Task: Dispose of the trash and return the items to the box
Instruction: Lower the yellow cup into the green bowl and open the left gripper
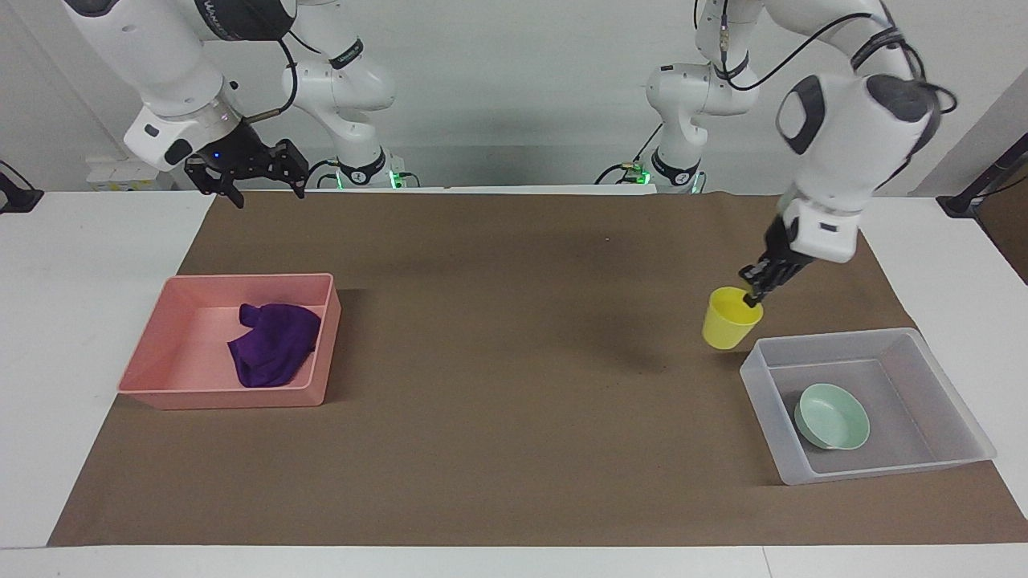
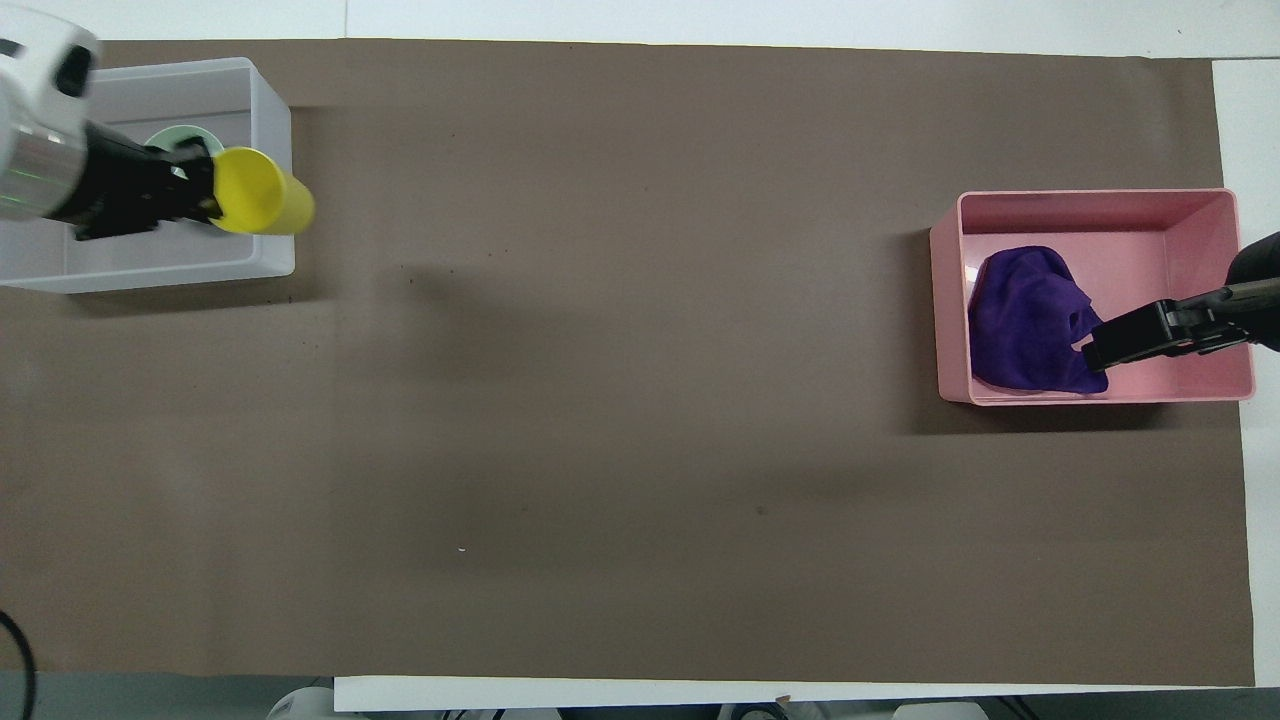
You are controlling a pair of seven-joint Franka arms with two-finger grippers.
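Note:
My left gripper is shut on the rim of the yellow cup and holds it tilted in the air, beside the edge of the translucent box. In the overhead view the cup and left gripper cover the box's wall. The mint-green bowl lies in the box. The purple rag lies in the pink tub. My right gripper is open and empty, raised over the pink tub.
A brown mat covers the table between the pink tub and the box. In the overhead view my right gripper overlaps the rag in the pink tub. White table borders the mat.

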